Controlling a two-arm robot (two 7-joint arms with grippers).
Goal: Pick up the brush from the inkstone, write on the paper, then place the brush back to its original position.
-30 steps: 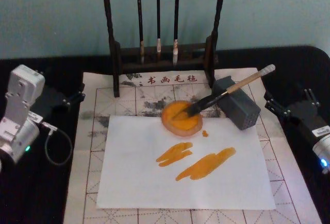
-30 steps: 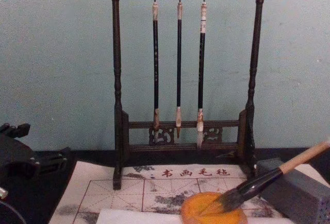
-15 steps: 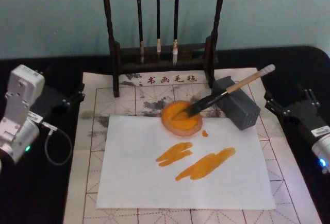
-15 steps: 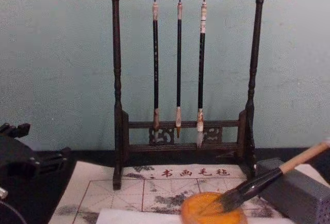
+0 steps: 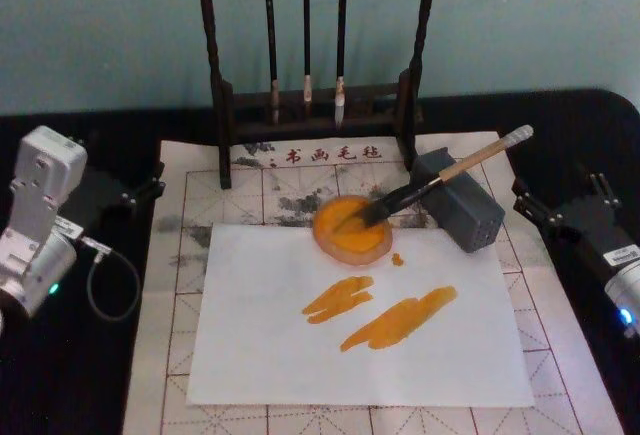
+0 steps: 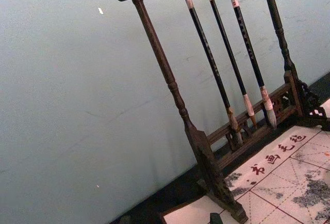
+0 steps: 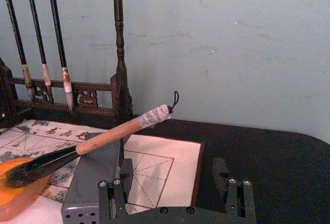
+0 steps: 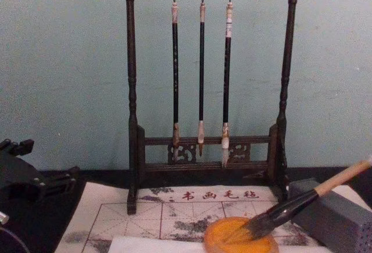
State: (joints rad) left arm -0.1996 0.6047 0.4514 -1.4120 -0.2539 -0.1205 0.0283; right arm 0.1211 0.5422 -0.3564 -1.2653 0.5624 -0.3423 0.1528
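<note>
Brush (image 5: 432,184): lies slanted, dark bristles in the orange inkstone (image 5: 352,229), pale handle propped across the grey block (image 5: 458,199), taped end pointing toward the robot's right
Paper (image 5: 270,345): white sheet flat on the beige gridded mat (image 5: 180,255), two orange strokes (image 5: 380,310) near its middle, far edge tucked under the inkstone
Right gripper (image 5: 570,213): rests on the black desk (image 5: 80,375) at the mat's right edge, near the block, apart from the brush; jaws spread and holding nothing, seen wide in the right wrist view (image 7: 172,185)
Left gripper (image 5: 140,193): low over the desk beside the mat's left edge, well apart from the brush; its jaws are spread
Brush rack (image 5: 315,105): dark wooden stand at the mat's far edge, three thin brushes (image 8: 201,72) hanging from its top bar
</note>
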